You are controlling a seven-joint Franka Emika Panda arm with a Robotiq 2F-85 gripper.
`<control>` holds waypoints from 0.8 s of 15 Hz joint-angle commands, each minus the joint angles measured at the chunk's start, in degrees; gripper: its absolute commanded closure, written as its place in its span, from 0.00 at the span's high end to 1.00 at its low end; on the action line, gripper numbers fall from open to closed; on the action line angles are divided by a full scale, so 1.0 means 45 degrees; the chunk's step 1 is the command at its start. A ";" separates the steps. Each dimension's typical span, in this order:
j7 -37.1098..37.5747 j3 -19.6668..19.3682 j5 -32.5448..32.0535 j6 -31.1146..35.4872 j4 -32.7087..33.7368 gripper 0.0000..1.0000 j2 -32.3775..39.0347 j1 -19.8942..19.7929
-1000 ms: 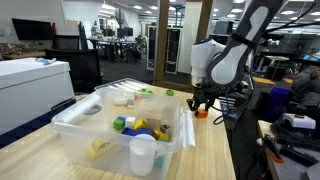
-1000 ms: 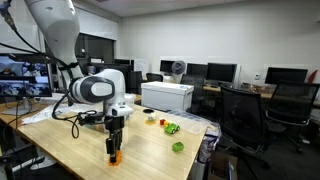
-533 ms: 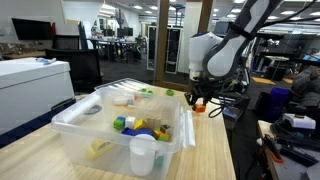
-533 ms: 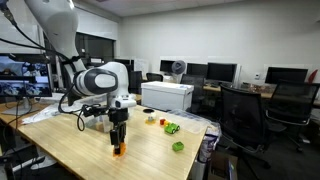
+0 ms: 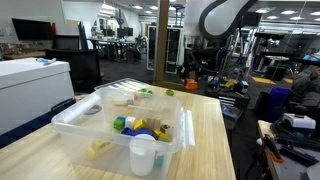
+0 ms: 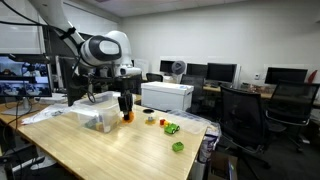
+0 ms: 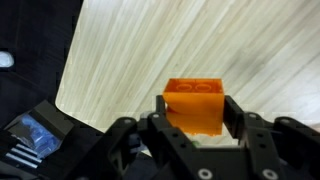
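My gripper point(image 7: 195, 112) is shut on an orange toy brick point(image 7: 195, 104), with a finger pressed on each side of it. The brick point(image 6: 127, 116) hangs well above the wooden table point(image 6: 120, 150), held by the gripper point(image 6: 126, 110) near a clear plastic bin point(image 6: 92, 121). In an exterior view the gripper point(image 5: 190, 72) with the brick is high behind the bin's point(image 5: 72, 124) far end. The bin holds several coloured blocks point(image 5: 135, 125). The wrist view looks down on wood grain and the table's edge.
A white cup point(image 5: 143, 155) stands against the bin's near wall. Two green pieces point(image 6: 172, 128) point(image 6: 178, 147) and small yellow bits point(image 6: 150, 121) lie on the table. A white box point(image 6: 167, 96) sits at the far end, with office chairs point(image 6: 245, 115) beyond.
The arm has risen and carried the orange brick up from just above the table toward the bin. The grip on it has stayed the same.
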 commanded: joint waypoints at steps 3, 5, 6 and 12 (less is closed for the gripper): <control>0.0293 0.1439 -0.0566 -0.0543 0.0861 0.32 -0.0985 -0.0441; 0.0137 0.1998 -0.0592 -0.0467 0.1208 0.32 -0.1042 -0.0371; 0.0016 0.2277 -0.0549 -0.0429 0.1363 0.32 -0.1008 -0.0296; -0.0913 0.4120 -0.0138 -0.0257 0.2033 0.32 -0.0293 0.0544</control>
